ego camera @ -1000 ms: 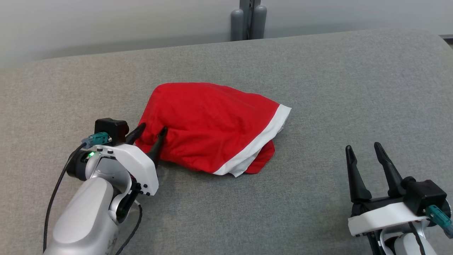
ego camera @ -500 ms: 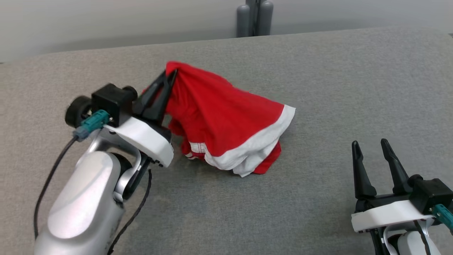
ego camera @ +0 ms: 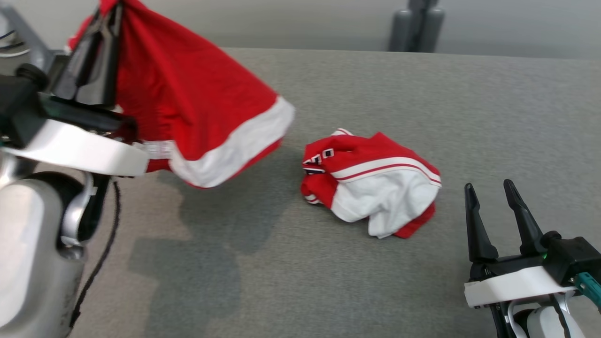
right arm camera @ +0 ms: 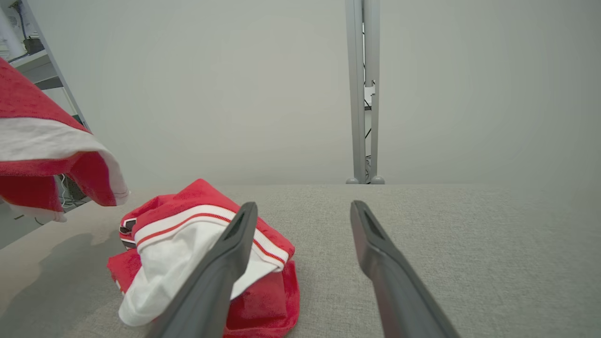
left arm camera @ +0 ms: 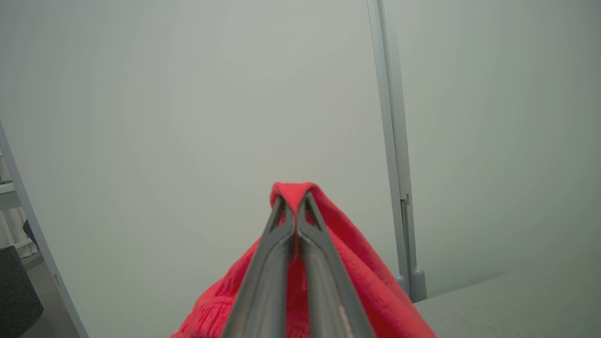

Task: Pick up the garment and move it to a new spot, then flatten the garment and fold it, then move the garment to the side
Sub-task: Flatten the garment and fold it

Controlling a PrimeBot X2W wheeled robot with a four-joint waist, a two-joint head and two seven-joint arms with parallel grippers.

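the red garment (ego camera: pixel 197 103), trimmed with a broad white band along its lower edge, hangs in the air at the left of the table, clear of the surface. the left gripper (left arm camera: pixel 292 209) has it by a pinched fold at the very top. its two dark fingers are pressed together on the cloth, and the rest of the fabric drapes down and to the right from there. under it a soft shadow (ego camera: pixel 211 225) lies on the table top.

a crumpled red and white garment (ego camera: pixel 375 188) sits in a heap near the middle of the table, well apart from the hanging one. the right gripper (ego camera: pixel 489 188) rests low at the near right, just beside that heap, its fingers spread wide with nothing between them.

the table (ego camera: pixel 422 94) is covered in plain grey woven fabric. behind its far edge stands a slim metal post (right arm camera: pixel 364 94) on two rounded grey feet, against a bare pale wall (right arm camera: pixel 235 94). off to the left is a bit of metal shelving (right arm camera: pixel 42 65).
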